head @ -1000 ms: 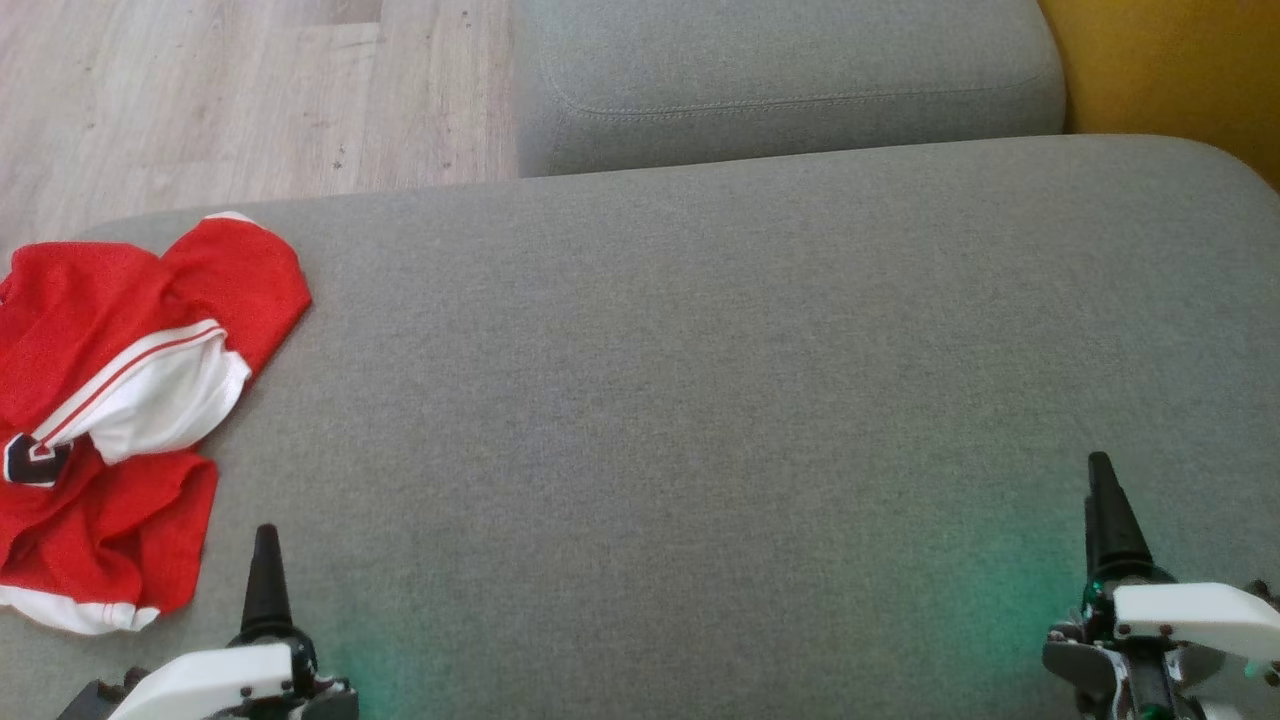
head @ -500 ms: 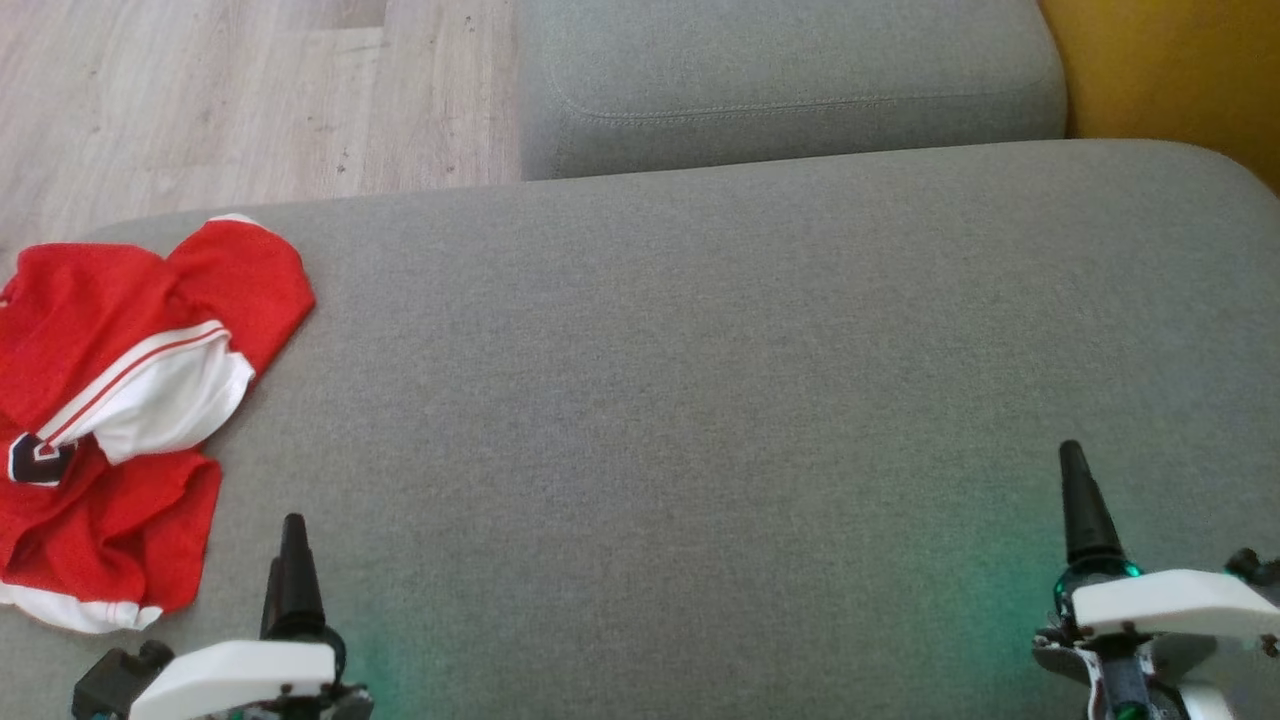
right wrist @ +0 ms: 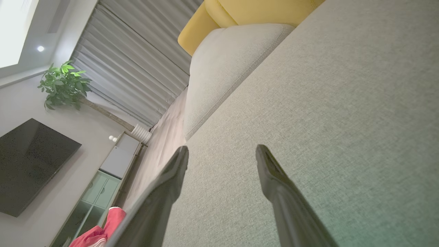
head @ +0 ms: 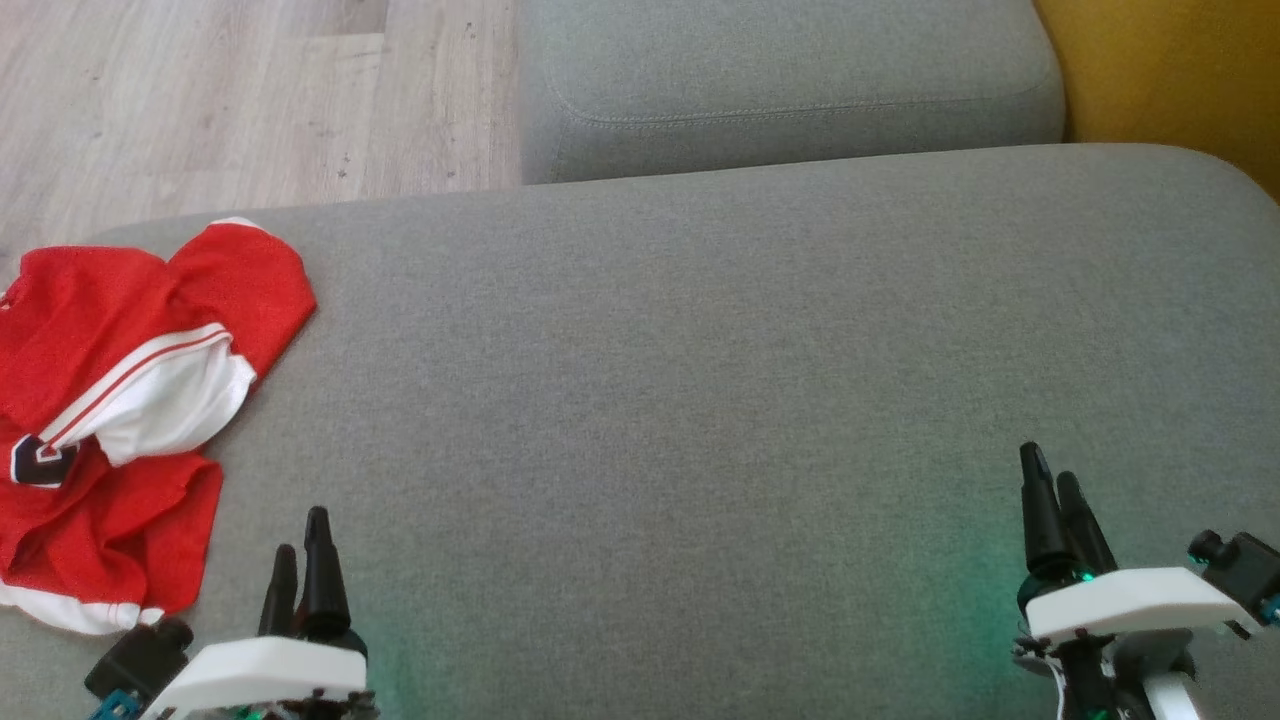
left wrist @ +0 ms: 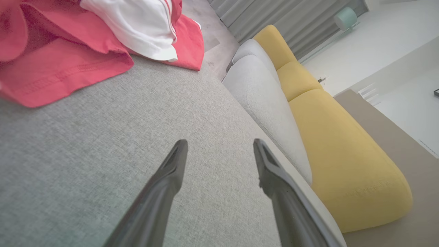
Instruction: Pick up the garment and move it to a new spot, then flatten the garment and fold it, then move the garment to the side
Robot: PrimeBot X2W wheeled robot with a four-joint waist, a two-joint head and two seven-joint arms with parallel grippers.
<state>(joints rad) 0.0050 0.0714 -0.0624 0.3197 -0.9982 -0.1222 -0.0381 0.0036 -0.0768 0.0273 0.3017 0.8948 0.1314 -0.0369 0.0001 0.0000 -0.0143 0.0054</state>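
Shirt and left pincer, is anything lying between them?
No. Just bare grey cushion lies between the shirt and the left pincer. The head view shows it, and the left wrist view too.

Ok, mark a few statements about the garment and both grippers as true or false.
1. The garment lies bunched at the left end of the grey cushion. True.
2. The left gripper is shut on the garment. False: it is open and holds nothing.
3. The right gripper is open over bare cushion. True.
4. The garment is folded flat. False: it is crumpled and not yet folded.
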